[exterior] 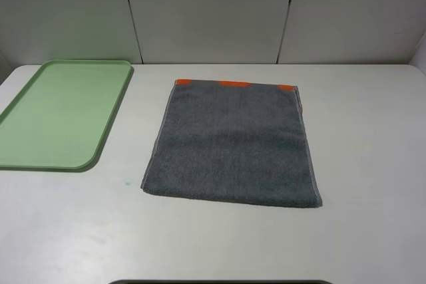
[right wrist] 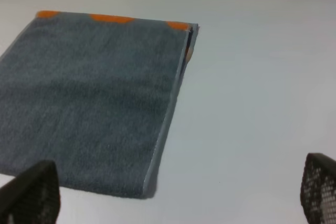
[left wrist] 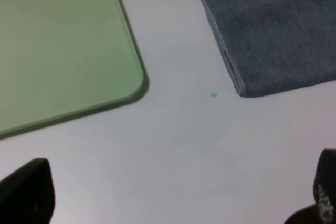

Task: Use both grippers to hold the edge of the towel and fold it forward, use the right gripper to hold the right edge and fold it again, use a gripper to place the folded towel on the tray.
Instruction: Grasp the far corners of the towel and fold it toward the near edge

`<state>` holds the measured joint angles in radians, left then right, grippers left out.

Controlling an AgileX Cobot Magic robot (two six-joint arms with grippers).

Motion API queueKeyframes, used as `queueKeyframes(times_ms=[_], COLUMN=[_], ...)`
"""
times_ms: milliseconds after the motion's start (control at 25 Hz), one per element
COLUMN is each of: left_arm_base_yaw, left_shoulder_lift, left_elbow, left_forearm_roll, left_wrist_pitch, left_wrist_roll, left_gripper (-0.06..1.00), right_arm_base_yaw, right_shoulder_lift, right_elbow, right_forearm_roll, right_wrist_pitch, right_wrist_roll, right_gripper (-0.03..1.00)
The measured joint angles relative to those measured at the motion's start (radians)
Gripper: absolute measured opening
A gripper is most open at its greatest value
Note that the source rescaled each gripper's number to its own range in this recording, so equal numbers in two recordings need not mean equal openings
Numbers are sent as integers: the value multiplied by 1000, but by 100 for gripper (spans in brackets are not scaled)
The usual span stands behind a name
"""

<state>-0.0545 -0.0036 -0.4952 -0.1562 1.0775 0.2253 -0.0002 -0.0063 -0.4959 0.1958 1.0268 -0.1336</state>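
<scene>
A grey towel (exterior: pixel 233 143) with orange patches along its far edge lies flat on the white table, folded once into two layers. It also shows in the left wrist view (left wrist: pixel 273 30) and the right wrist view (right wrist: pixel 94 98). A light green tray (exterior: pixel 60 112) lies to its left, empty; it also shows in the left wrist view (left wrist: pixel 58 40). Neither gripper shows in the exterior high view. My left gripper (left wrist: pixel 173 195) is open and empty, over bare table near the towel's near left corner. My right gripper (right wrist: pixel 178 192) is open and empty, near the towel's near right corner.
The white table (exterior: pixel 373 138) has bare surface to the right of the towel and in front of it. A small green speck (left wrist: pixel 213 95) marks the table between tray and towel. Grey wall panels (exterior: pixel 213 11) stand behind the table.
</scene>
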Motion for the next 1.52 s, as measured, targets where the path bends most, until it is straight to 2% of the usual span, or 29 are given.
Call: queueKeyframes(times_ms=[1520], left_arm_base_yaw=[0], left_shoulder_lift=[0], left_elbow=[0], left_forearm_roll=[0], left_wrist_pitch=[0], left_wrist_roll=[0], left_gripper=[100], right_arm_base_yaw=[0], right_shoulder_lift=[0], right_elbow=[0], right_forearm_roll=[1], right_wrist_pitch=[0], right_wrist_roll=[0], right_gripper=[100])
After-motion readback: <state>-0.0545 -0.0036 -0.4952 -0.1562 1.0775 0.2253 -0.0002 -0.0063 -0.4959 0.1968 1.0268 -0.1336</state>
